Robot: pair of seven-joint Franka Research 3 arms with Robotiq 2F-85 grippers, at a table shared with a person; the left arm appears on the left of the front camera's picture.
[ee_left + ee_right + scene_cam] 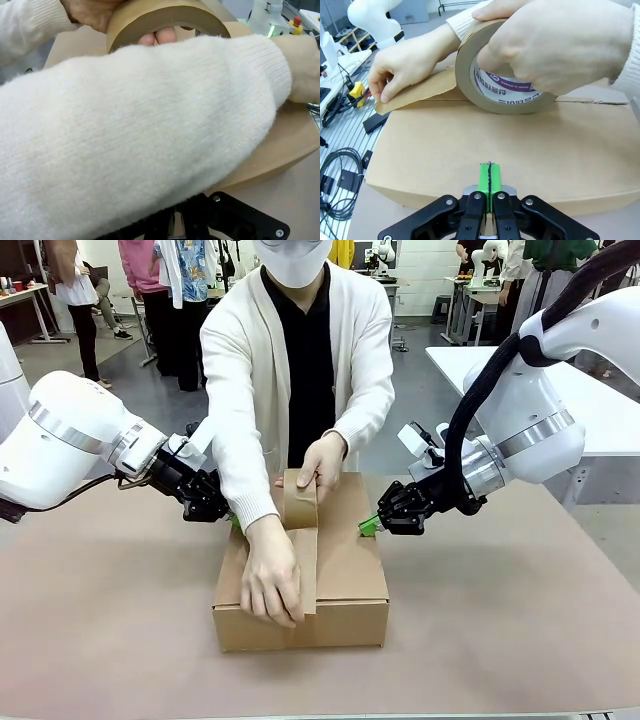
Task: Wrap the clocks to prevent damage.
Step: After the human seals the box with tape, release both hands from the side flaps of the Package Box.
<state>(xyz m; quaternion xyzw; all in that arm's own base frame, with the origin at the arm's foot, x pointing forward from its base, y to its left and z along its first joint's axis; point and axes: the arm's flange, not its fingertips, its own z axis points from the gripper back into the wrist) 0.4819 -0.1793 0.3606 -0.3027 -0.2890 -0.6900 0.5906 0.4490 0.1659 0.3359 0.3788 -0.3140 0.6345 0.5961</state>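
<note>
Brown corrugated cardboard box [352, 575], rectangular, flaps shut, is set at mid surface [110, 640], which is covered in a matt pinkish-brown sheet. Where the clocks lie cannot be told; the inside of the box is hidden.

A wide roll of brown paper tape [300, 498] is stood on edge on the box top. One hand [323, 462] of the person is laid over it. In the right wrist view purple print is seen on the roll's [468, 75] inner core, under that hand [560, 45]. A slightly curled strip of tape [306, 558] is drawn from the roll along the centre seam to the near edge, where it is pinned down by the other hand [270, 585]. The strip's free end [417, 97] is pinched at the middle of that edge by those fingers [395, 80].

Left gripper [234, 522]: black fingers, green pads, held at the box's left side, jaws together. Its tip is covered in the left wrist view by a fuzzy, cream knitted sleeve [150, 125], with the roll [165, 20] beyond.

Right gripper [368, 526]: held at the box's right side. Its green pads [489, 175] are seen pressed together with nothing between them, the tip just at the cardboard wall [495, 145]; contact cannot be told.
</note>
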